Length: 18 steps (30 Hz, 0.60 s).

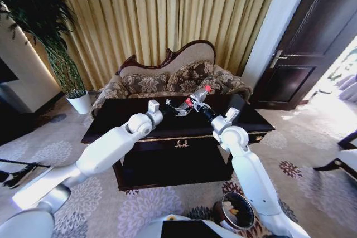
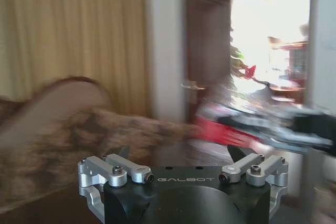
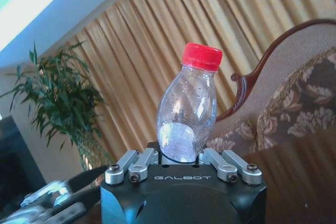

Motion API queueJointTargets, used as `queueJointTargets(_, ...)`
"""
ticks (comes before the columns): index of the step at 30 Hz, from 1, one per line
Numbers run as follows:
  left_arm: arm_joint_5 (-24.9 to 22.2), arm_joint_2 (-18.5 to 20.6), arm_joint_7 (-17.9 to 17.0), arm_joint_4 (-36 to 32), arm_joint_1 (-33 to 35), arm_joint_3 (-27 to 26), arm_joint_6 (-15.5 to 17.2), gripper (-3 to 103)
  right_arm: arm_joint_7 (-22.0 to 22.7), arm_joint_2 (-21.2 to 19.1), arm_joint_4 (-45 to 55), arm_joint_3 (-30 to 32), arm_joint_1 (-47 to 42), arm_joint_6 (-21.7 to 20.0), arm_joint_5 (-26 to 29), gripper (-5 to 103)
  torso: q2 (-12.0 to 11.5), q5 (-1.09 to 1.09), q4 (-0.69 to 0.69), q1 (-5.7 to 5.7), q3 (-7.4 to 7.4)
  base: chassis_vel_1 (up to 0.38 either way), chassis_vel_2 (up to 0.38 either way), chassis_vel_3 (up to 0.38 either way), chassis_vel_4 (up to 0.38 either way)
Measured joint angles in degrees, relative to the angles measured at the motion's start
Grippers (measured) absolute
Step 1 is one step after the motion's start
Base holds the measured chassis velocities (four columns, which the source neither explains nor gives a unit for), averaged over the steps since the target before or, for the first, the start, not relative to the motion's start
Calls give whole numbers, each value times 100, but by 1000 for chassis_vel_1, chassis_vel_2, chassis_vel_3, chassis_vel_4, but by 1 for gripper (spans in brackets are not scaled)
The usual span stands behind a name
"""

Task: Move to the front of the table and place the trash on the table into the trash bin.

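A clear plastic bottle (image 1: 195, 100) with a red cap and red-white label hangs tilted above the dark glossy table (image 1: 111, 125). My right gripper (image 1: 211, 113) is shut on its lower body. In the right wrist view the bottle (image 3: 187, 114) stands up between the right gripper's (image 3: 181, 157) jaws, cap on top. My left gripper (image 1: 162, 105) hovers open over the table's left-middle, just left of the bottle, holding nothing. In the left wrist view the left gripper's (image 2: 178, 153) fingers are spread wide, with the blurred bottle (image 2: 226, 129) beyond them. The round dark trash bin (image 1: 236, 211) stands on the carpet by my right side.
A floral sofa (image 1: 167, 79) stands behind the table, with gold curtains beyond it. A potted plant (image 1: 67, 65) stands at the far left, and a dark door (image 1: 304, 48) at the right. A chair leg (image 1: 340, 163) shows at the right edge. Patterned carpet surrounds the table.
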Motion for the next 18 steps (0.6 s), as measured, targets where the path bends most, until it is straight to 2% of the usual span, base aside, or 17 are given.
queueJointTargets(1,-64,92,4,-166,184,-158,0,100,-24,6,1,9,-36,11,-30,27,0,-10,-3,0,1,0,0,0,0)
queueJointTargets(3,-236,273,50,-377,488,-495,-3,100,-37,15,1,13,-69,18,-74,27,0,-6,-2,0,0,0,0,0,0)
queueJointTargets(6,-277,348,131,-446,623,-638,-4,100,-41,21,1,12,-75,21,-94,27,0,-6,-1,0,0,0,0,0,0)
queueJointTargets(9,-364,549,271,-743,1126,-1106,-11,100,-43,38,4,-17,-80,25,-135,27,0,-7,0,0,0,0,0,0,0)
queueJointTargets(11,-372,580,271,-802,1242,-1204,-11,100,-43,39,13,-24,-84,26,-139,27,0,-6,-2,0,0,0,0,0,0)
queueJointTargets(13,-388,689,206,-984,1621,-1548,-3,100,-33,31,77,-25,-117,26,-154,27,0,-7,-2,0,0,0,0,0,0)
queueJointTargets(15,-398,719,182,-1041,1747,-1666,3,100,-29,28,103,-20,-135,26,-158,27,0,-6,-3,0,0,0,0,0,0)
queueJointTargets(16,-417,775,93,-1145,1993,-1918,32,100,-15,9,160,2,-187,40,-180,27,0,-7,-2,0,0,0,0,0,0)
queueJointTargets(17,-417,775,93,-1145,1993,-1918,32,100,-15,9,160,2,-187,40,-180,27,0,-7,-2,0,0,0,0,0,0)
queueJointTargets(18,-433,833,-81,-1274,2249,-2204,91,100,11,-15,213,26,-258,108,-243,27,0,-6,-2,0,0,0,0,0,0)
